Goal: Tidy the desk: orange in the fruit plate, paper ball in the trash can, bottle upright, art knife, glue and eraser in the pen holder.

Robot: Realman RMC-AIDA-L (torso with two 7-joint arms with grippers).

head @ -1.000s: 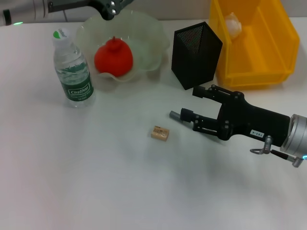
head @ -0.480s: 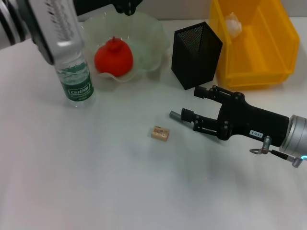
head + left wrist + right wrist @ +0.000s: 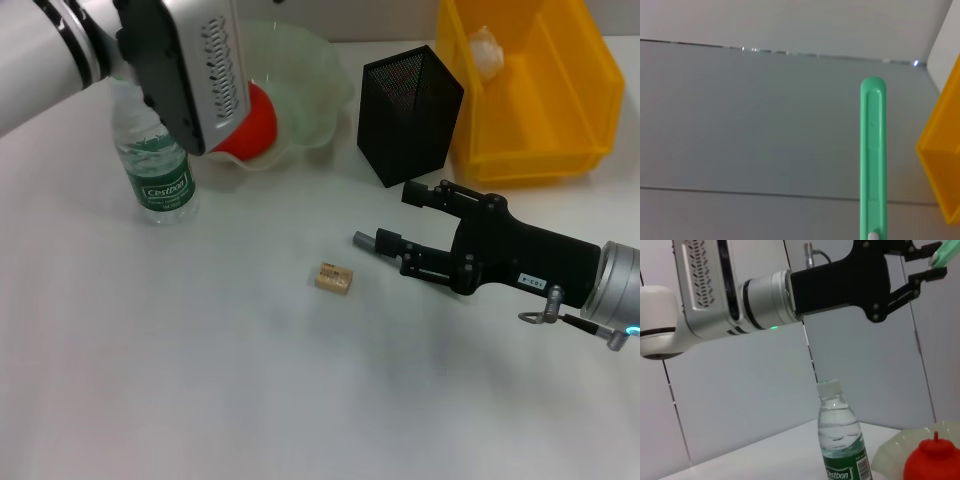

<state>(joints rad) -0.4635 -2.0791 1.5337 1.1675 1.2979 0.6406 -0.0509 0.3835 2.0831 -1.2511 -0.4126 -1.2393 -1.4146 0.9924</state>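
Note:
My left gripper (image 3: 934, 261) is high up, shut on a green art knife (image 3: 943, 253); the knife's green handle also shows in the left wrist view (image 3: 873, 150). In the head view the left arm (image 3: 190, 60) shows, hiding the top of the upright bottle (image 3: 157, 172) and part of the orange (image 3: 262, 125) in the fruit plate (image 3: 322, 92). My right gripper (image 3: 398, 218) is low over the table in front of the pen holder (image 3: 410, 110), jaws apart, with a small grey cylinder (image 3: 367, 240) at its lower fingertip. The eraser (image 3: 333, 278) lies left of it. The paper ball (image 3: 485, 50) is in the trash can (image 3: 560, 150).
The bottle (image 3: 840, 440) and the orange (image 3: 932, 462) also show in the right wrist view, below the left arm. The pen holder and trash can stand close together at the back right. The fruit plate stands between the bottle and the pen holder.
My left arm has swung into the head view from the upper left, now covering the bottle's cap and part of the fruit plate and orange. The right gripper has barely moved.

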